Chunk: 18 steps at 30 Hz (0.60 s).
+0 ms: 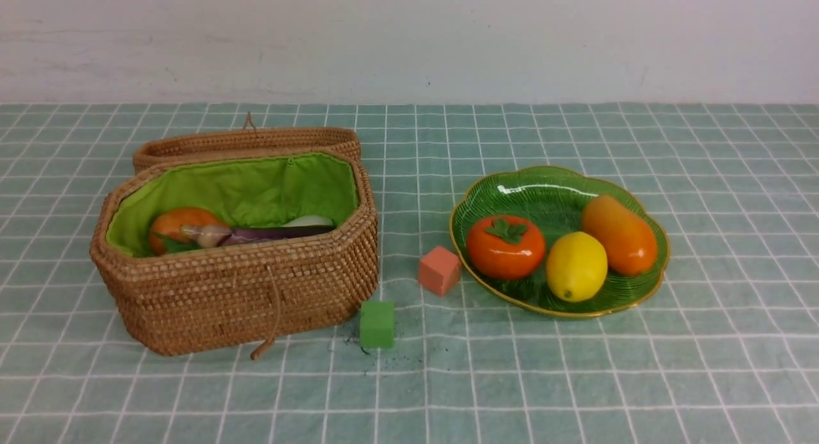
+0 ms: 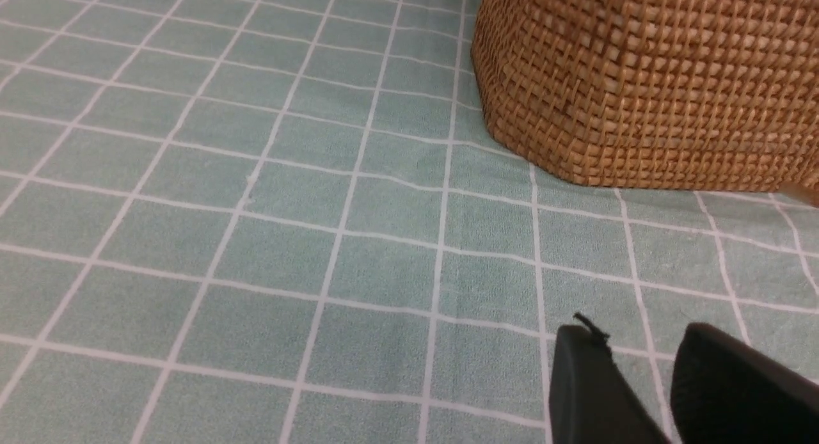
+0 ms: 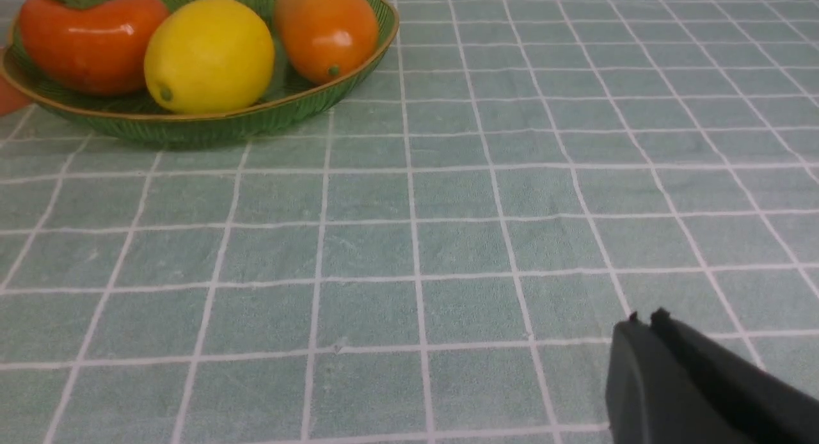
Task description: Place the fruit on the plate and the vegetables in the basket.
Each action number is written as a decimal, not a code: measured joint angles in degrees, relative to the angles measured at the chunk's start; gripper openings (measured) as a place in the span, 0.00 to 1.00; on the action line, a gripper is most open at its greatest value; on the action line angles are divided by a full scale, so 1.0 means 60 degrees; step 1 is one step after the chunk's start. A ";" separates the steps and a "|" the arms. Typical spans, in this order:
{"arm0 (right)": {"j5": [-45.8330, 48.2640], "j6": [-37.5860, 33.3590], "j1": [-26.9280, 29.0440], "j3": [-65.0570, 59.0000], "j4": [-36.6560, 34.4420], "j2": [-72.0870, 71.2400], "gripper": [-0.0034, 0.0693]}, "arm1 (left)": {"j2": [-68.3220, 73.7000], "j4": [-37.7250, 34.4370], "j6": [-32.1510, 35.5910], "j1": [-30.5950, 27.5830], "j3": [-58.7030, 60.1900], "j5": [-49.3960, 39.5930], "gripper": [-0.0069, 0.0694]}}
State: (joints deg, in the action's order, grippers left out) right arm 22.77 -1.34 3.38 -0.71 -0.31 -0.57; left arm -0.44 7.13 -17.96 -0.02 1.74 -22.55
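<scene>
The green plate point(image 1: 550, 194) on the right holds three fruits: a persimmon point(image 1: 505, 247), a lemon point(image 1: 576, 266) and a mango point(image 1: 619, 234). The wicker basket point(image 1: 256, 290) on the left holds vegetables: an onion point(image 1: 179, 223), a purple eggplant point(image 1: 275, 233) and a bit of white radish point(image 1: 310, 221). Neither arm shows in the front view. My left gripper point(image 2: 640, 338) hovers over the cloth near the basket point(image 2: 646, 79), open with nothing between its fingers. My right gripper point(image 3: 643, 319) is shut and empty, apart from the plate point(image 3: 211, 127).
A pink cube point(image 1: 439, 270) lies beside the plate's left rim. A green cube point(image 1: 377, 324) sits by the basket's front right corner. The basket's lid point(image 1: 246, 142) lies behind it. A checked green cloth point(image 1: 576, 380) covers the table.
</scene>
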 joint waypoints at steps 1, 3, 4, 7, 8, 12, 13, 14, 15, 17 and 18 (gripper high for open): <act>-0.0007 0.0000 0.0000 0.0000 0.0000 0.0000 0.05 | 0.0000 0.0000 0.0000 0.0000 0.0000 0.0000 0.36; -0.0007 0.0000 0.0000 0.0000 -0.0008 -0.0002 0.05 | 0.0000 0.0000 0.0000 0.0004 0.0000 0.0000 0.36; -0.0007 0.0000 0.0000 0.0000 -0.0008 -0.0011 0.05 | 0.0000 0.0000 0.0000 0.0004 0.0000 0.0000 0.36; -0.0007 0.0000 0.0000 0.0000 -0.0008 -0.0011 0.05 | 0.0000 0.0000 0.0000 0.0004 0.0000 0.0000 0.36; -0.0007 0.0000 0.0000 -0.0008 -0.0008 -0.0011 0.06 | 0.0000 0.0000 0.0000 0.0000 0.0000 0.0000 0.36; -0.0007 0.0000 0.0000 -0.0008 -0.0008 -0.0011 0.06 | 0.0000 0.0000 0.0000 0.0000 0.0000 0.0000 0.36; -0.0007 0.0000 0.0000 -0.0008 -0.0008 -0.0011 0.06 | 0.0000 0.0000 0.0000 0.0000 0.0000 0.0000 0.36; -0.0020 0.0000 0.0000 -0.0008 -0.0008 -0.0011 0.07 | 0.0000 0.0000 0.0000 0.0004 0.0000 0.0000 0.36; -0.0020 0.0000 0.0000 -0.0008 -0.0008 -0.0011 0.07 | 0.0000 0.0000 0.0000 0.0000 0.0000 0.0000 0.36; -0.0020 0.0000 0.0000 -0.0008 -0.0008 -0.0011 0.07 | 0.0000 0.0000 0.0000 0.0000 0.0000 0.0000 0.36; -0.0020 0.0000 0.0000 -0.0008 -0.0008 -0.0011 0.07 | 0.0000 0.0000 0.0000 0.0004 0.0000 0.0000 0.36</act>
State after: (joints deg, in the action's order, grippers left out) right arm 22.65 -1.34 3.38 -0.76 -0.35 -0.64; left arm -0.44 7.13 -17.96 0.00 1.74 -22.55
